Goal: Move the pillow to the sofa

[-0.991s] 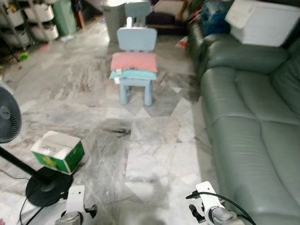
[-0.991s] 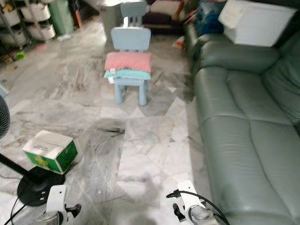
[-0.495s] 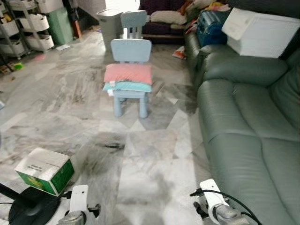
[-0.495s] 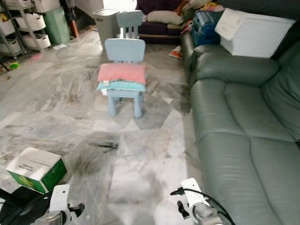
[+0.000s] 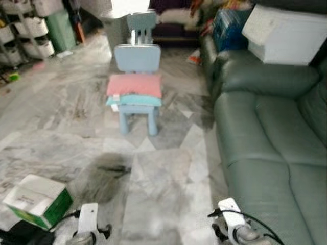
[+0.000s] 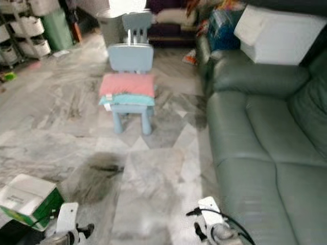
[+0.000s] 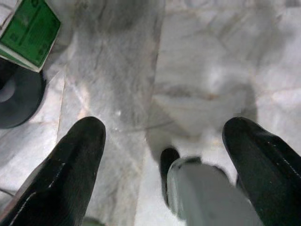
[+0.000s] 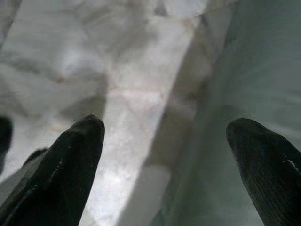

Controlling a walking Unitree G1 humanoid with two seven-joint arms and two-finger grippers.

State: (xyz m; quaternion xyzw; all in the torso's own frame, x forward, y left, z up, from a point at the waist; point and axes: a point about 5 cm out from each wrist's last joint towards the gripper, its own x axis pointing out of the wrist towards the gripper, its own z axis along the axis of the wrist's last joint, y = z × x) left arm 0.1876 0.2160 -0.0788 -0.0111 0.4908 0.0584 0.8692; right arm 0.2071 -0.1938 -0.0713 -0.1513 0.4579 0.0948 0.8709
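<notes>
Nearest the camera, both arms hang low over the grey marble floor (image 5: 163,173). The left gripper (image 7: 164,141) points down at the tiles, its two black fingers (image 7: 70,160) spread wide with nothing between them; a green-and-white box (image 7: 28,33) and a round black fan base (image 7: 16,96) lie on the floor beyond it. The right gripper (image 8: 164,141) likewise hangs with fingers (image 8: 66,160) wide apart and empty, over the seam where the floor meets the front of the sofa (image 5: 271,153).

In the head views the box (image 5: 36,199) sits at about 8 o'clock, and the green leather sofa runs along the 3 o'clock side from near to far.

At roughly 11 o'clock, mid-room, stands a small pale-blue chair (image 5: 137,58). The pillow (image 5: 134,86), pink, lies flat on its seat atop a teal cushion (image 5: 134,100), well apart from both grippers and from the sofa.

Farther on, at 12 o'clock, a second blue chair (image 5: 141,23) stands behind the first. A white box (image 5: 283,30) rests on the sofa's far end at 2 o'clock, and white storage drawers (image 5: 30,41) line the 10 o'clock edge.
</notes>
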